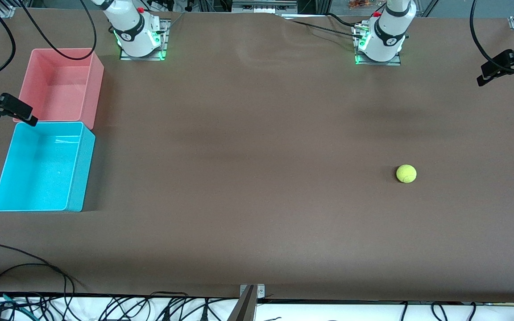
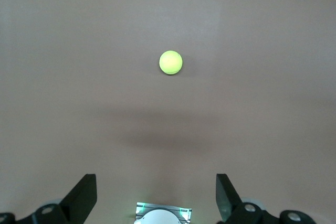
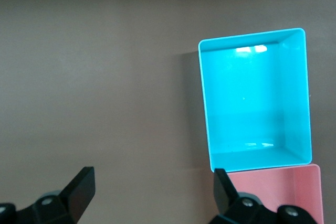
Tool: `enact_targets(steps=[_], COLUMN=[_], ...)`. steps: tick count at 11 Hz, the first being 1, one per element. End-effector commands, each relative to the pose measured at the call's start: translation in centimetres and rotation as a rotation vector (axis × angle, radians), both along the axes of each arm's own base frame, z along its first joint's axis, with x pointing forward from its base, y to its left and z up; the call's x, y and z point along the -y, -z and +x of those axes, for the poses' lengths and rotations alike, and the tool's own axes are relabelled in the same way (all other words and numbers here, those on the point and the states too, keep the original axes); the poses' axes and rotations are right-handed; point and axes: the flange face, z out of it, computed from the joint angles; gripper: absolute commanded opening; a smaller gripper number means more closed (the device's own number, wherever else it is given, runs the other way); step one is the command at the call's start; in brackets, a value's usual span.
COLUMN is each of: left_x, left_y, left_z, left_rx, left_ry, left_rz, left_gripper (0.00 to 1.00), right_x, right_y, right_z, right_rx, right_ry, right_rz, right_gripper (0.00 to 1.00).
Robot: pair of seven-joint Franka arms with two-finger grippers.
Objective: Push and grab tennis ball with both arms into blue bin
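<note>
The tennis ball (image 1: 406,173) lies on the brown table toward the left arm's end; it also shows in the left wrist view (image 2: 170,62). The empty blue bin (image 1: 78,169) stands at the right arm's end and shows in the right wrist view (image 3: 299,93). The arms' bases show in the front view, the left (image 1: 382,42) and the right (image 1: 136,35). My left gripper (image 2: 156,179) is open and empty, high over the table above its own base, well short of the ball. My right gripper (image 3: 154,174) is open and empty, high over bare table beside the bins.
An empty pink bin (image 1: 96,84) touches the blue bin, farther from the front camera; its corner shows in the right wrist view (image 3: 294,184). My black grippers stick in at both table ends, one (image 1: 9,109) and another (image 1: 504,64). Cables (image 1: 25,272) lie along the near edge.
</note>
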Motion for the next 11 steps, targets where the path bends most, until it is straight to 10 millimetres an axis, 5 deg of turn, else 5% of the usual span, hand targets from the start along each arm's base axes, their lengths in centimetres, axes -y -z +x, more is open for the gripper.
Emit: enact_targets(steps=[1,11], left_x=[-0.16,0.14], left_y=[-0.48,-0.48], left_z=[0.16,0.17], left_rx=[-0.002,-0.002], left_ry=[-0.003,0.004], left_rz=[0.022,0.024], left_gripper=[1.00,1.00], right_x=[-1.37,-1.04], right_y=[-0.60,-0.15], right_z=[0.32,0.53], right_rx=[-0.007,-0.014], right_ry=[-0.045,-0.036], right_rz=[-0.033,-0.024], right_gripper=[1.00,1.00])
